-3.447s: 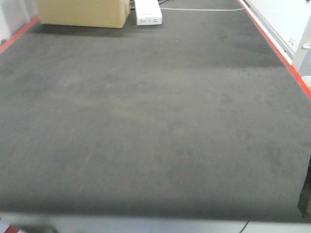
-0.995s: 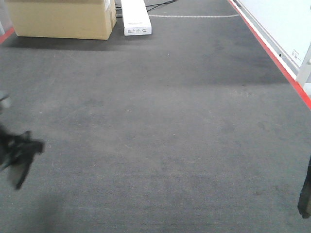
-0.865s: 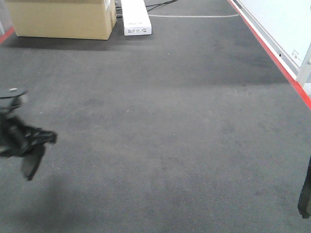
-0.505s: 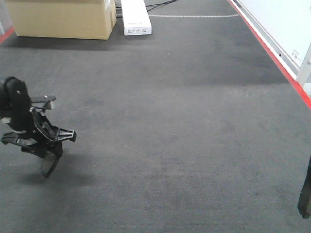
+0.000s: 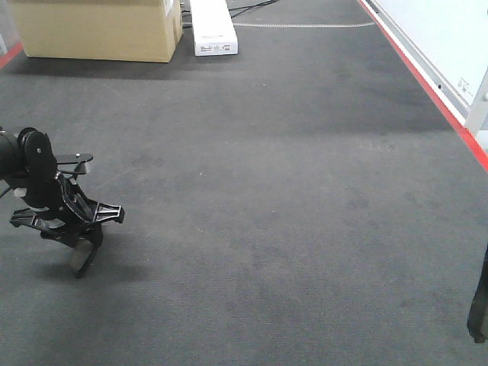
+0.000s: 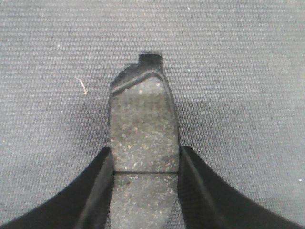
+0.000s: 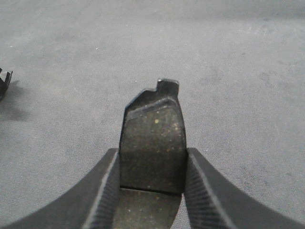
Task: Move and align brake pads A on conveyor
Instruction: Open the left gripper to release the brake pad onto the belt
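Observation:
The conveyor is a broad dark grey felt surface with a red strip along its right edge. At its left, my left gripper points down, shut on a brake pad A whose lower end rests on the belt. In the left wrist view that grey speckled pad is clamped between both fingers of the gripper. My right gripper is shut on another pad, held above the belt. A dark sliver at the front view's right edge belongs to that arm.
A cardboard box and a white box stand at the far end of the belt. A pale wall with a metal post runs along the right side beyond the red strip.
The left gripper has come in from the left edge with its pad, moved right and dropped toward the belt. The view itself shifted forward since the oldest frame. The right arm stays put.

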Controlling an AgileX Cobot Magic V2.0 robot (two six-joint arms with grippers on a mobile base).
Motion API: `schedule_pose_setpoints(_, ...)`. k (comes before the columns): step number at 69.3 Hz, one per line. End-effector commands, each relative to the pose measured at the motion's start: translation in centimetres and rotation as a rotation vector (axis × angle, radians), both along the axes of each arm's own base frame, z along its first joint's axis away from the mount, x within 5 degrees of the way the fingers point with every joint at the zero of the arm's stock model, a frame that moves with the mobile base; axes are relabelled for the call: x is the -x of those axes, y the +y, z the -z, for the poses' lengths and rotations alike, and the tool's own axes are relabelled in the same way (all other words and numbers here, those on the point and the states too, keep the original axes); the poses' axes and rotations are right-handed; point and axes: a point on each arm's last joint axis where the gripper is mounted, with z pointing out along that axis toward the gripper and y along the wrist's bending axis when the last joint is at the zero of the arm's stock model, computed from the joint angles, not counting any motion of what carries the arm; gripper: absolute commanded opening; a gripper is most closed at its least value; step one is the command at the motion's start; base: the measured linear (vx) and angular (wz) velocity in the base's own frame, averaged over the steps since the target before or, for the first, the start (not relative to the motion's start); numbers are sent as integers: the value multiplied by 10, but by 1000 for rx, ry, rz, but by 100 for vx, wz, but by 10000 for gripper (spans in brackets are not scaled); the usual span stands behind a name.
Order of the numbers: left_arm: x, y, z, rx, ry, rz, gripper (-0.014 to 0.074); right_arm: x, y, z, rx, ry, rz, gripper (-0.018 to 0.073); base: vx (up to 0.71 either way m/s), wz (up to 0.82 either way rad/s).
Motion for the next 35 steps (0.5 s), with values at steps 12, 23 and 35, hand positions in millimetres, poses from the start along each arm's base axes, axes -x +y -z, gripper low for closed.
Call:
schedule_pose_setpoints(12,-2,-3,-31,12,-78,7,594,-2,0,-16,-24,-110,-2,-8,0,0)
schedule_pose_setpoints(23,-5,-4,-47,7,-72,43,671,-2,0,-16,-24,-110,-2,-8,0,0)
schedule_pose_setpoints(35,-2,-4,-87,-1,-139,104,632,-2,0,-16,-24,-110,-2,-8,0,0)
